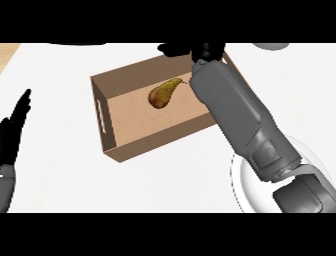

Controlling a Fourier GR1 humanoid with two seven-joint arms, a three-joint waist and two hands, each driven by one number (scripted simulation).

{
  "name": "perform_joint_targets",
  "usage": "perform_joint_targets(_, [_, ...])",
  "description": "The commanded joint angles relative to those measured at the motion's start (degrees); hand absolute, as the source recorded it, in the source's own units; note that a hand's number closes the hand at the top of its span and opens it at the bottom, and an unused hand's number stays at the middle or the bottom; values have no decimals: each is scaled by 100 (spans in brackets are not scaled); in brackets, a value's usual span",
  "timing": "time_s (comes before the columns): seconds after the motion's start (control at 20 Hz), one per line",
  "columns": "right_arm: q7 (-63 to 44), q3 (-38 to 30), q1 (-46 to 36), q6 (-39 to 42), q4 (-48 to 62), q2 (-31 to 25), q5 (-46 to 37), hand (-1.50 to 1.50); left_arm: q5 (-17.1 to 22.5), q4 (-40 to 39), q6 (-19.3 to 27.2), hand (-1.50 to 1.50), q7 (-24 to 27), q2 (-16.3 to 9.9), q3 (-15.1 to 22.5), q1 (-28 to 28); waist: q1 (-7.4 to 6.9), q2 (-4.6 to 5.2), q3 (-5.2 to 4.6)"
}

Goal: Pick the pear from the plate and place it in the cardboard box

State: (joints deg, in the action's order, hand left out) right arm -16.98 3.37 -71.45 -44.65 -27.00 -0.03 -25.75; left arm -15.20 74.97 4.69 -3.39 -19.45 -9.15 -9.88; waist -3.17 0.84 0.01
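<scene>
Pear laid in box, withdrawal to be judged

Pear [163, 93] is seen lying on the floor of the cardboard box [119, 145], near its middle, apart from the walls and apparently free of any hand. The right hand [193, 50] is placed over the box's far rim; whether its fingers are spread or curled cannot be told, since they are cut off by the upper edge. The step in hand is judged to be the retreat: the forearm should be lifted clear of the far wall before being drawn back, so the box is not nudged. The left hand [8, 135] is rested on the tabletop [60, 180], fingers straight. The plate [239, 181] is largely hidden. The pear is brown-yellow, stemmed, lying on its side.
</scene>
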Motion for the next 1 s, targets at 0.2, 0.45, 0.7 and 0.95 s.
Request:
perform_joint_targets(0.2, [698, -311, 1025, 42, -1421, -36, 549, -150, 30, -9, 68, 0, 125, -85, -263, 396, 366, -119, 1])
perform_joint_targets(0.45, [232, -205, 2009, 483, -2664, -665, 560, -150, 21, 375, 69, 0, -7, 24, -211, 735, 454, -161, 1])
perform_joint_targets(0.7, [-360, 0, 3190, 1061, -4300, -1297, 523, -150, 187, -28, -90, 0, 127, -208, -484, 431, 564, -167, -6])
perform_joint_targets(0.95, [-443, -224, 4590, 1742, -5969, -2056, 912, -150, 221, 304, -221, 0, -14, -249, -459, 488, 498, -138, -2])
